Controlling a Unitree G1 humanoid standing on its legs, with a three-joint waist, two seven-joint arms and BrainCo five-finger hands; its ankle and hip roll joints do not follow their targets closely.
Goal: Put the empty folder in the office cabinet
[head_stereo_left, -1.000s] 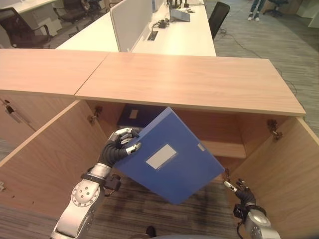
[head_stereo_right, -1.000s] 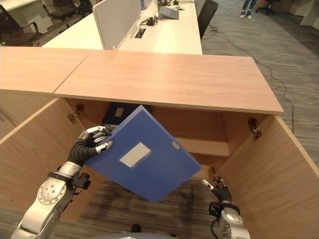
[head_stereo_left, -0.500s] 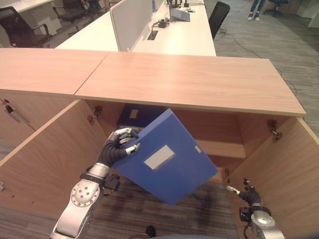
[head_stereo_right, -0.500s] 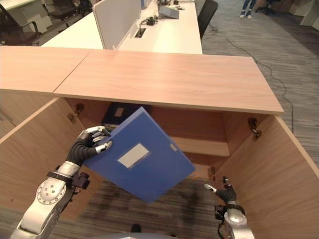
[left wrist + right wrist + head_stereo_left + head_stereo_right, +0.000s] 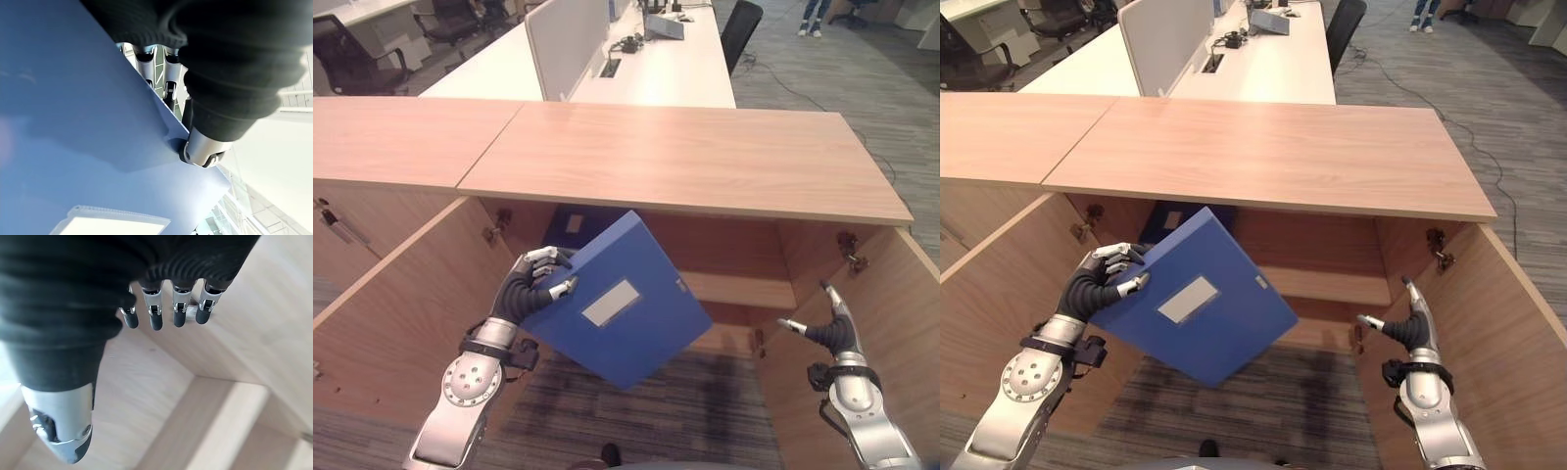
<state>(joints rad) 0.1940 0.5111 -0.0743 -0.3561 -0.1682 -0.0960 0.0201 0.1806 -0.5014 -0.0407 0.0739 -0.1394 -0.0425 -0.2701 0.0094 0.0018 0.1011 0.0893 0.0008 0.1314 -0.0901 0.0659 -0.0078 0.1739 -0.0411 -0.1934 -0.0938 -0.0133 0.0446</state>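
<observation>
Before the open wooden office cabinet (image 5: 744, 250), my left hand (image 5: 533, 289) pinches the upper-left edge of the flat blue plastic folder with a pale label (image 5: 615, 302), fingers curled over its edge and thumb on its face. It hangs tilted in the air in front of the cabinet's mouth, its far corner just short of the dark blue folder already lying flat inside (image 5: 570, 224). My right hand (image 5: 829, 330) is spread and empty beside the right-hand wooden door (image 5: 891, 323), well apart from the folder.

I judge the edge grip the main risk: held by one edge, the folder could swing or slip out. Tilted like this, its top corner could also catch the underside of the cabinet's wooden counter (image 5: 675, 157), or bump the stored folder as I push in. My free hand could steady the low edge.
</observation>
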